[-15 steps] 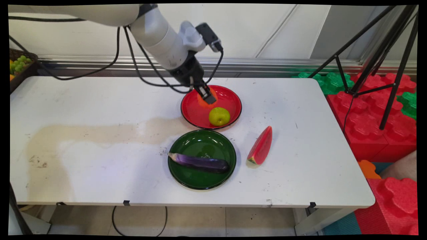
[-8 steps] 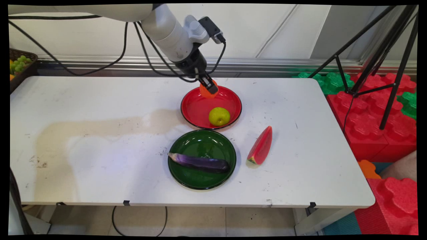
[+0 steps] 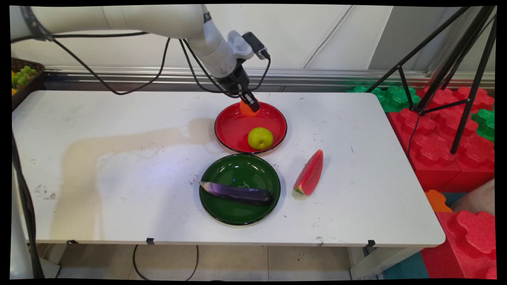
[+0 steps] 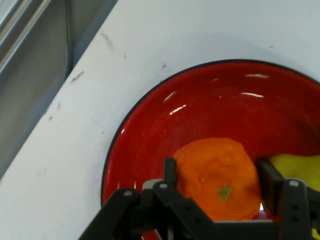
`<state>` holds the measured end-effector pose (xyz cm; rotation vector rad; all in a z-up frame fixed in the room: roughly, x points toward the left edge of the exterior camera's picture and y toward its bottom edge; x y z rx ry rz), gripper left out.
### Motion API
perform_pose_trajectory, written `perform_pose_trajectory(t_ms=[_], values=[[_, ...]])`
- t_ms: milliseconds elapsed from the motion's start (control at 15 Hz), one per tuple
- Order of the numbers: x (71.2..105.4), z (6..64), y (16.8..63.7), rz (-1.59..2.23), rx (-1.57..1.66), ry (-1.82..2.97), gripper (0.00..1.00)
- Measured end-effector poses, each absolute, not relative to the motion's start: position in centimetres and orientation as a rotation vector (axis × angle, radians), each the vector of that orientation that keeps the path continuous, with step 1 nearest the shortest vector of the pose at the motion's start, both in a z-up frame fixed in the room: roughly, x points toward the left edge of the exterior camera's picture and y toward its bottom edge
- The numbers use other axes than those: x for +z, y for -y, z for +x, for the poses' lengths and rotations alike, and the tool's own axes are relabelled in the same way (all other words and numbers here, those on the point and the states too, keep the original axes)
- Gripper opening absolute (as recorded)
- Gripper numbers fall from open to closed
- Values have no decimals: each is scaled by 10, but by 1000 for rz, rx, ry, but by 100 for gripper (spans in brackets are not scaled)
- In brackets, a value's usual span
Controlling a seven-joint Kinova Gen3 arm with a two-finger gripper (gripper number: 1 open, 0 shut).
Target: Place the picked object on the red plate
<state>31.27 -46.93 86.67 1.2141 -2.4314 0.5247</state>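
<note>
Gripping an orange fruit (image 4: pixel 217 177), the gripper (image 3: pixel 251 105) holds it raised over the red plate's (image 3: pixel 233 130) far rim — a slip would drop it onto the plate or the tabletop (image 3: pixel 119 158) behind. Count: two plates, red and green (image 3: pixel 222 170); one yellow-green apple (image 3: pixel 260 138), one eggplant (image 3: pixel 237 193), one watermelon slice (image 3: pixel 309 173).

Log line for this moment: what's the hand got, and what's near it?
hand: shut on orange | position: above red plate's far rim | on plate: yellow-green apple | nearby: eggplant on green plate, watermelon slice
</note>
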Motion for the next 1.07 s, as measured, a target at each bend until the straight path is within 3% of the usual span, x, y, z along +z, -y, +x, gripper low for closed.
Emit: perform_pose_trajectory(t_ms=[400,800,867,1067], values=[[829,324,498,1239,492,2452,0],[814,334,509,1230,474,2466,0],[814,335,510,1228,474,2466,100],[816,337,511,1214,477,2467,100]])
